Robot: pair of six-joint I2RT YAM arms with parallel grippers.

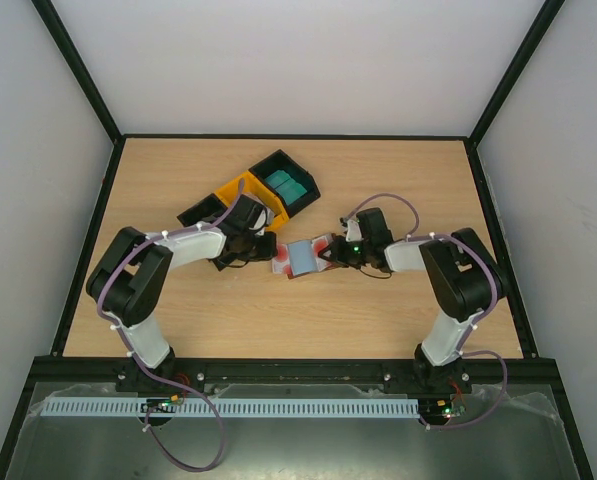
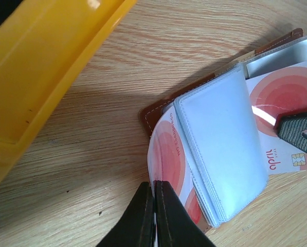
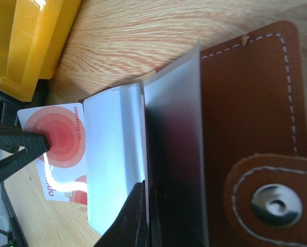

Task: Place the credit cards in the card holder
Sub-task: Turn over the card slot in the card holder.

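Left gripper [image 2: 154,206] was clamped on the near edge of a credit card [image 2: 166,154]. Right gripper [image 3: 144,216] was pinched shut on a second credit card.

A yellow bin [image 2: 40,67] stood just beside the work area, on the left arm's side. The brown card holder lay open on the table between the two grippers. Its sleeve stack [image 2: 220,149] was directly ahead of the left fingertips and overlapped the card's far portion. The card's long axis appeared to run across the line from the left gripper to the holder, but that arm was judged best placed to feed it in.

The second card [image 2: 287,98] was held beyond the stack. Legible print: "april" beside its chip; on the left gripper's card, a serial beginning "NO" was only partly readable.
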